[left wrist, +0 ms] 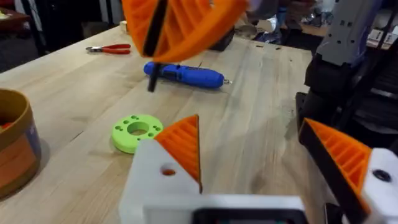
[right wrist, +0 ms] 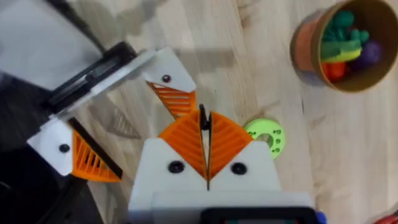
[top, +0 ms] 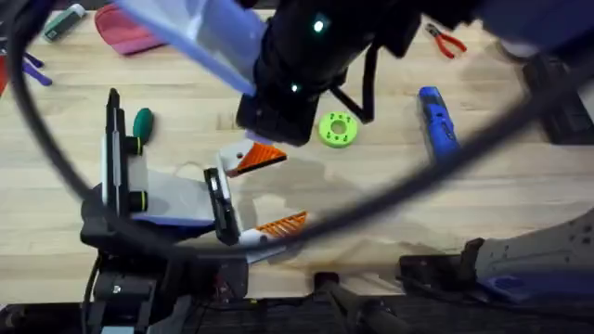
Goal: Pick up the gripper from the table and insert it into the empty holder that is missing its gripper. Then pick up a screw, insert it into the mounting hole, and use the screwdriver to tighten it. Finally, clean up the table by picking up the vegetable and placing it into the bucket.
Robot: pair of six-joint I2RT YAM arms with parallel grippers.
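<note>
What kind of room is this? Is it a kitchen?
Probably a robot workshop or lab, not a kitchen: a wooden table holds a blue screwdriver and red pliers, with robot arms working over it.

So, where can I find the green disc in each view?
Overhead: the disc is at centre, between an orange pad and the screwdriver.
Left wrist: disc beside that pad, nearer than the screwdriver.
Right wrist: disc between that pad and the bucket.
Shared landmark: the left gripper's pad.

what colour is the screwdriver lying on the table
Blue, with a thin silver bit; the screwdriver shows best in the left wrist view.
</note>
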